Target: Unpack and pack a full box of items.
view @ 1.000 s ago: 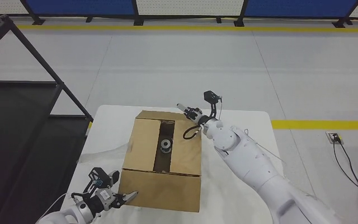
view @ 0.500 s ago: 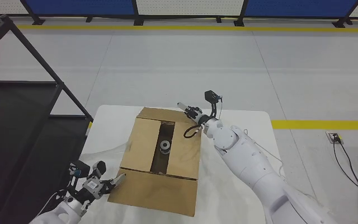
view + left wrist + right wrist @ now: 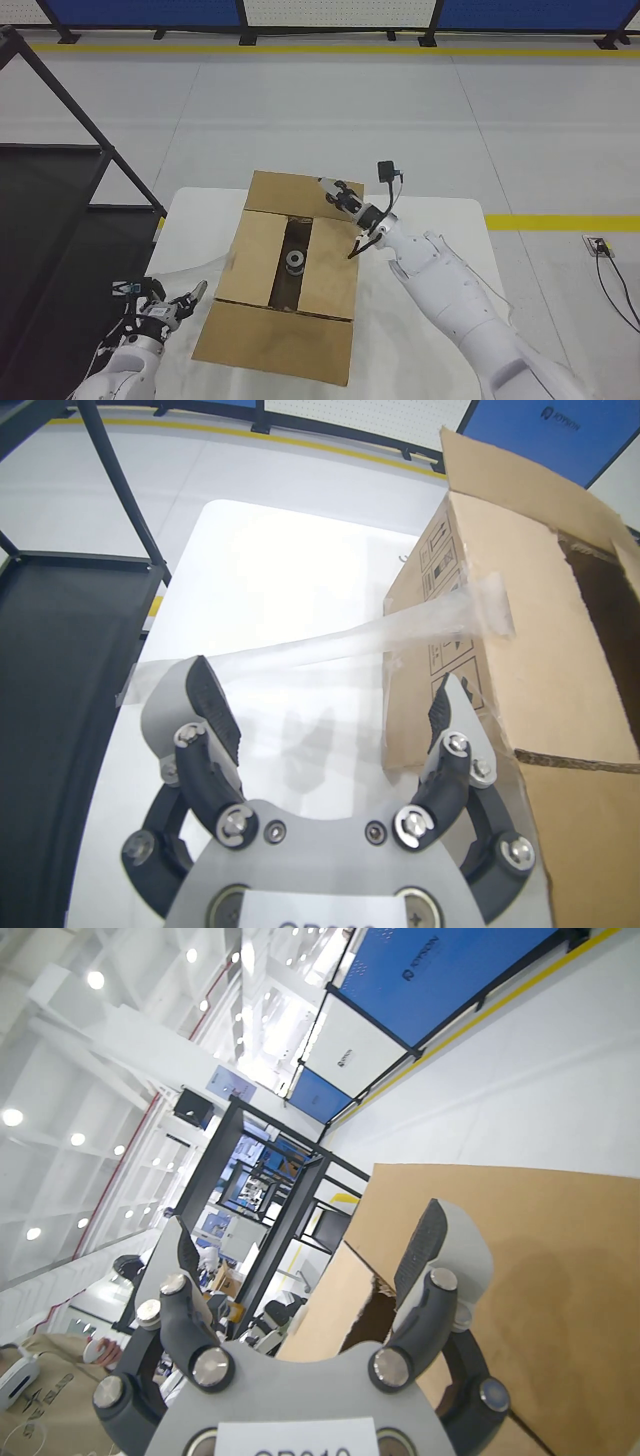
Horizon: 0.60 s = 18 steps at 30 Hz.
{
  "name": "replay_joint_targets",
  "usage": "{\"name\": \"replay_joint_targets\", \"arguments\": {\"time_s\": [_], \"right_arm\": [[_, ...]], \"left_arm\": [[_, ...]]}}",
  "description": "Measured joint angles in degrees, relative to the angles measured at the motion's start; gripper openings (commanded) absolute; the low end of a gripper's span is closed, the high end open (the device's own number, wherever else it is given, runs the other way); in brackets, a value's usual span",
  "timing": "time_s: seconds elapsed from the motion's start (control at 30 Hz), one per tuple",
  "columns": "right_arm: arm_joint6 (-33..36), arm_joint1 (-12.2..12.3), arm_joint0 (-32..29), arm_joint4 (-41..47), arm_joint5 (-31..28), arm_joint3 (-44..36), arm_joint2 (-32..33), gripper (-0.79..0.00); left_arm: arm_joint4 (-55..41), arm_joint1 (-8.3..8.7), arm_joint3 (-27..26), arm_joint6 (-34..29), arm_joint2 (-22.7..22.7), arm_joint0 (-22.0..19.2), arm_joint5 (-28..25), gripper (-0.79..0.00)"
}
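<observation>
In the top view, the box [image 3: 250, 262] sits in the middle of the counter [image 3: 200, 230]. Its end flaps are folded outward, and the two long flaps leave a slot where a round metal item [image 3: 295, 262] shows. The right pincer [image 3: 335, 193] hovers at the far flap [image 3: 285, 188]. The left pincer [image 3: 187, 298] is beside the box's near corner, off the cardboard.

In the left wrist view, the left pincer [image 3: 325, 692] is spread wide with nothing between its pads. A strip of clear tape [image 3: 360, 637] stretches from the box wall [image 3: 525, 660] past one fingertip [image 3: 205, 685] to the counter's left edge.

In the right wrist view, the right pincer [image 3: 305, 1238] gapes open and grips nothing, with one finger over the far flap [image 3: 550, 1253].

The cardboard is probably light and stiff but creases easily, so a flap is best taken at its free edge, near the middle. The tape looks limp and sticky and could tug the box. The metal item looks dense and smooth — a firm grip across its rim seems wise.
</observation>
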Motion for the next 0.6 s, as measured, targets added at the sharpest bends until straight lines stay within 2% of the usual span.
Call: {"name": "replay_joint_targets", "arguments": {"time_s": [0.17,0.4,0.6], "right_arm": [[1.2,0.3,-0.3,0.0,0.0,-0.5,0.3,0.0],[1.5,0.3,-1.0,-0.1,0.8,-1.7,0.5,0.0],[9.9,1.0,-2.9,1.1,1.7,-6.3,1.8,0.0]], "left_arm": [[4.5,-0.3,1.9,0.9,2.9,-2.1,0.8,0.0],[6.7,-0.54,2.4,1.8,4.5,-2.5,-0.7,0.0],[8.3,-0.62,1.6,2.4,5.1,-1.5,-2.6,0.0]]}}
